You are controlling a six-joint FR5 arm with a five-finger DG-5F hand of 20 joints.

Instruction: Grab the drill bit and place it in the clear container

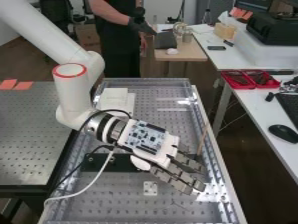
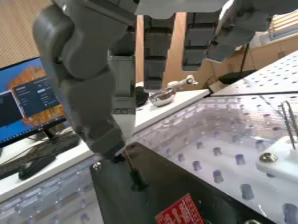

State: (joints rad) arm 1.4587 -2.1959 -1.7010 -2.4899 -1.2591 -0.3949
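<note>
1. High view: the hand hangs over the right part of the dark plate, most fingers stretched out past it. A small white block lies on the surface, nearer the camera than the plate.
2. Wrist view: the hand isn't holding the thin shaft — it slants down over the plate, near one corner. Whether its dark lower end touches the plate, I can't tell. A white mount with bent wires stands beside the plate.
</note>
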